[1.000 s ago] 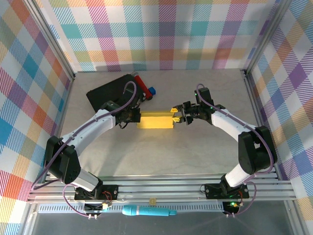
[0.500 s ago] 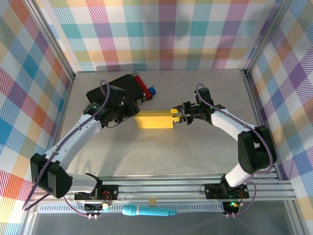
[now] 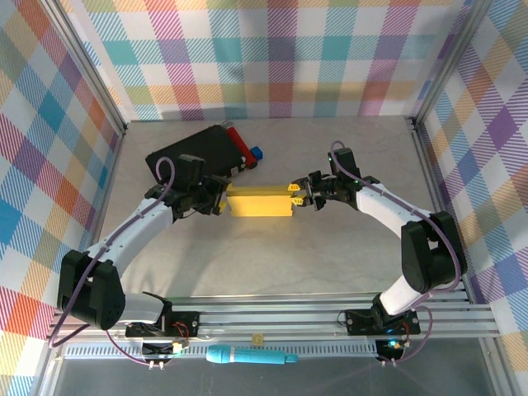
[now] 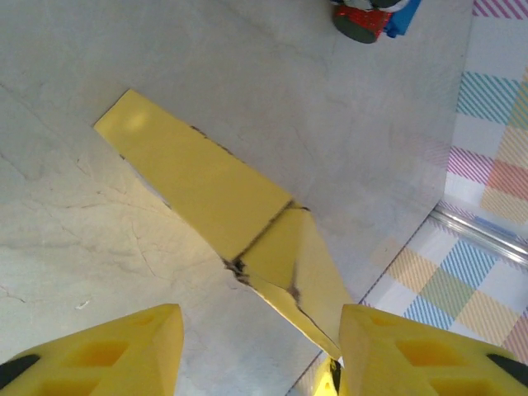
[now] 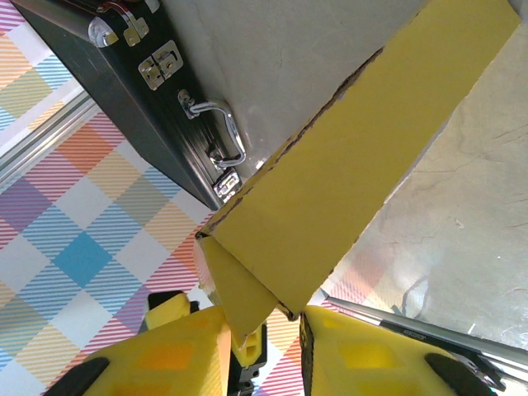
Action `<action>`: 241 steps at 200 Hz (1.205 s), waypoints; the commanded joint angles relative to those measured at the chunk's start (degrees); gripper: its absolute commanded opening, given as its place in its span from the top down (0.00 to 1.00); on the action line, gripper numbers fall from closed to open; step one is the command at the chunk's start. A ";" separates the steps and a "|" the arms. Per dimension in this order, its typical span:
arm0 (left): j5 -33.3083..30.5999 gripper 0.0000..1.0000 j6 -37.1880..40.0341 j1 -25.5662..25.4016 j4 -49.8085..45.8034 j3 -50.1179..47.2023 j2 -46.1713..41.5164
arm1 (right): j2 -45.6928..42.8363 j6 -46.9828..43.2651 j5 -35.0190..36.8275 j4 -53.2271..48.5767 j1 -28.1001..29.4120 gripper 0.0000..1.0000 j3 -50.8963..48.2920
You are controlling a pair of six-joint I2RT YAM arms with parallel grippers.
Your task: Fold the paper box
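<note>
Right end effector (image 3: 294, 194) grips an end flap of the paper box (image 3: 260, 202); left end effector (image 3: 223, 199) hangs released at the opposite end. An uneven pull could tear the frayed crease.

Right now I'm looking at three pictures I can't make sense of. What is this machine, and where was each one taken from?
These are two robot arms bolted to a table, each ending in a two-finger gripper. The wide picture looks down from above. The other two come from cameras on the wrists, with yellow fingers at the bottom edge. A yellow paper box is held up above the table; on the table lie a black case and a small red object. The right gripper pinches the box's end flap. The left gripper is open at the other end, holding nothing.
</note>
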 commanded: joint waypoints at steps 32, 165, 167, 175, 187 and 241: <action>0.85 0.61 -6.74 0.25 8.21 -5.76 0.53 | 1.37 -1.82 0.56 -3.38 -0.40 0.73 -1.41; 0.82 0.82 -5.82 0.25 8.47 -8.85 0.37 | 0.81 -9.59 1.63 -12.57 -1.26 0.80 -2.02; 0.90 0.82 -5.74 0.25 8.43 -8.87 0.28 | 0.72 -9.85 1.63 -12.95 -1.21 0.80 -1.90; 1.22 0.82 -5.45 0.25 8.51 -9.13 -0.03 | 0.30 -11.10 1.69 -14.01 -1.20 0.79 -1.68; 1.98 0.80 -4.47 0.25 8.51 -9.55 -0.77 | -0.31 -13.76 1.71 -16.73 -1.20 0.76 -0.80; 5.58 0.57 3.02 0.03 7.76 -15.03 -5.20 | -1.84 -29.50 1.91 -26.35 -1.02 0.64 -2.25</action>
